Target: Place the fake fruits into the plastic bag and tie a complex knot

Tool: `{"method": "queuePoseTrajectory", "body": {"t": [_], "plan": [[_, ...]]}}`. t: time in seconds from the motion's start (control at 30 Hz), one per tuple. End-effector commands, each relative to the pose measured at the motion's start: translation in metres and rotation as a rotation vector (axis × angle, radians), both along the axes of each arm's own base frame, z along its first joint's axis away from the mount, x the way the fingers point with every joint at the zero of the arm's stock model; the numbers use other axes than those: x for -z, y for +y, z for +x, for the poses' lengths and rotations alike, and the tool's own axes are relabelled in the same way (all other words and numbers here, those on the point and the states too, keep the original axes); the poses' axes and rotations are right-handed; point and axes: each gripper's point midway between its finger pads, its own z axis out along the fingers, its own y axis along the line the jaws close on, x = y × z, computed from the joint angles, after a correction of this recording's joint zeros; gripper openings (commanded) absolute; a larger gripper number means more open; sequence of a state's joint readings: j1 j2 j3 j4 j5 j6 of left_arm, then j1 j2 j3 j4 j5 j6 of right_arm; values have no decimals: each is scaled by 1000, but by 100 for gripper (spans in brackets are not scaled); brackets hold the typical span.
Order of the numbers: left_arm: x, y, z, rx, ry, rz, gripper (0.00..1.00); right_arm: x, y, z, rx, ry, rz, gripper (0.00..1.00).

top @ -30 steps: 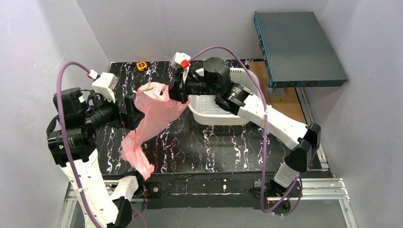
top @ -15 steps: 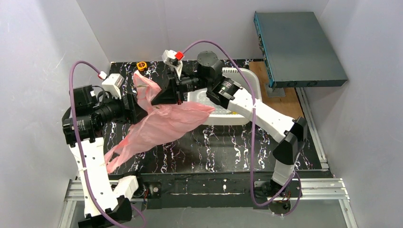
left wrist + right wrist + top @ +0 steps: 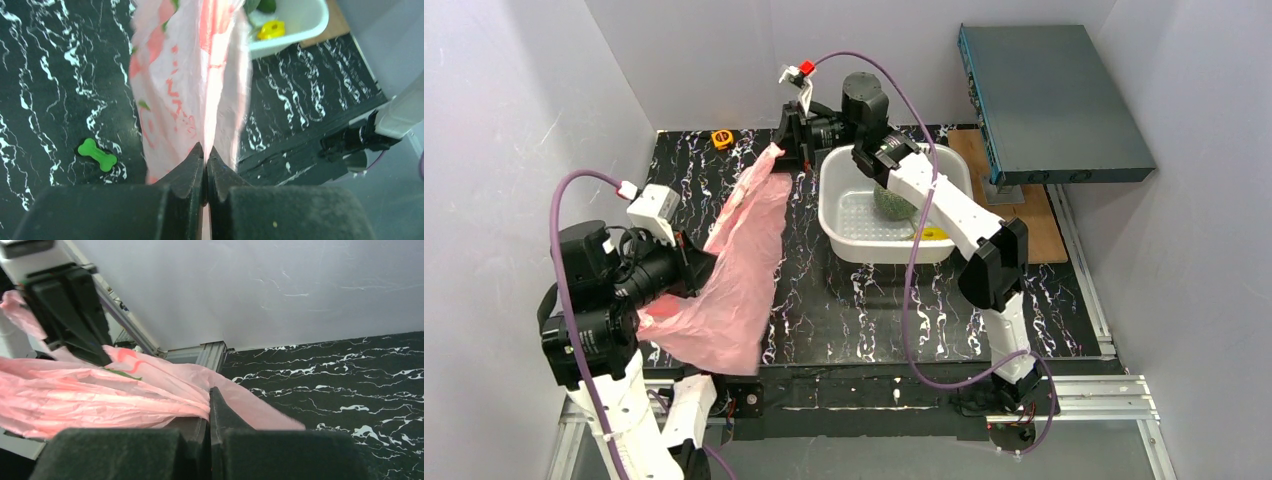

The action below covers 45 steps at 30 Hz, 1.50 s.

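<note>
The plastic bag (image 3: 742, 270) hangs stretched left of the white basket (image 3: 836, 215), with the left gripper (image 3: 205, 159) and right gripper (image 3: 210, 401) each pinching 1 end. The melon (image 3: 888, 203), dark green fruit and yellow fruit (image 3: 932, 235) lie inside the basket. Bag preparation seems in hand; next, its mouth needs opening.

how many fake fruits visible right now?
3: a grey-green melon, a dark green fruit and a yellow fruit, all in the white basket. The right arm crosses the basket, so another may be hidden.

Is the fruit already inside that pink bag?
No, the melon, the dark green fruit and the yellow fruit lie in the white basket, apart from the pink bag.
</note>
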<state>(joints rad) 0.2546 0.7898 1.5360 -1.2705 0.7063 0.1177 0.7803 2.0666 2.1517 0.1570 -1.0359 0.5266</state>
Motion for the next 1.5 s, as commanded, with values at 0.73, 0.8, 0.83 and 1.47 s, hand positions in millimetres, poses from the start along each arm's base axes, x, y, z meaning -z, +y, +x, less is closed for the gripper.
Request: {"method": "queuePoseTrajectory", "body": {"t": [0.73,0.8,0.83,1.47], "plan": [[41,21,51,-378,190,-309,0,82,-106,33,584,245,-532,66],[42,16,50,-371,199,-339,0,87,-114,4,511,293,-553,62],[43,14,50,-364,201,-355,0,91,-114,-9,472,326,-567,61],[47,-16,49,-166,186,-487,0,88,-18,-52,485,395,-551,77]]}}
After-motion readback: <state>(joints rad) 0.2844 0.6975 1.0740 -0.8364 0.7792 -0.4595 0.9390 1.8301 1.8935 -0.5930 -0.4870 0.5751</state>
